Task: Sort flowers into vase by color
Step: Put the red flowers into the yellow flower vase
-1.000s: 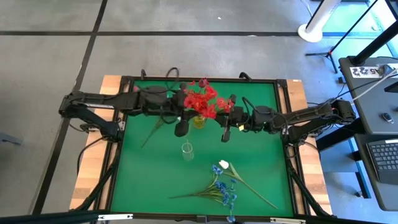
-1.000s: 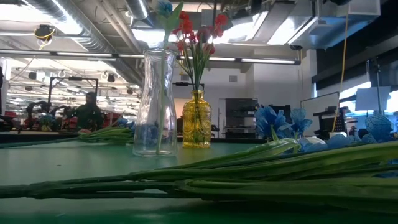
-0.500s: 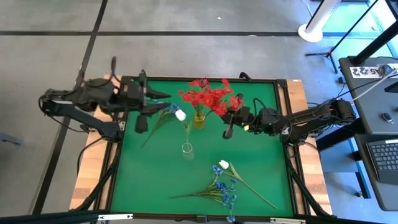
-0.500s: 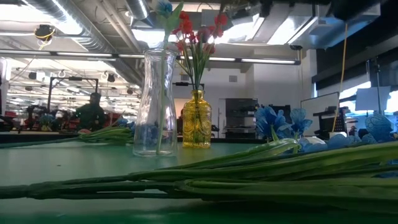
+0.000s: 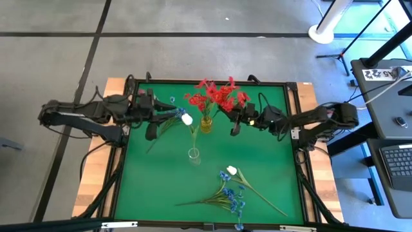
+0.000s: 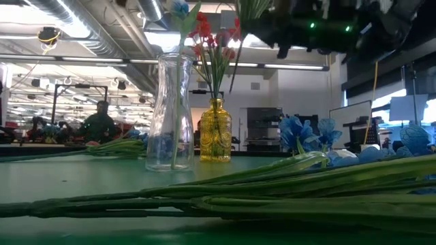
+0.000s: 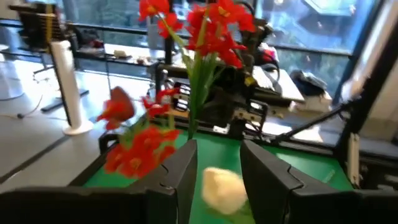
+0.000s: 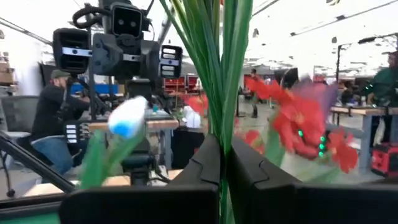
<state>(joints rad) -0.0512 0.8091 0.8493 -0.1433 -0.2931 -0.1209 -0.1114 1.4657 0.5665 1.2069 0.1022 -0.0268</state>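
Two vases stood mid-desk: a yellow vase already crowded with red flowers, and a clear glass vase nearer the front holding a white bud on its long stem. A second earlier the left arm was reaching into the red bunch; by this moment it had drawn back toward the left edge, and the left gripper hung with its fingers parted and nothing between them, so that stem looked delivered. The right gripper had edged closer to the yellow vase and was clamped on a red flower's green stems, which rose between its fingers. Blue flowers and another white bud lay at the front of the desk, unsorted, with more blue ones near the left gripper.
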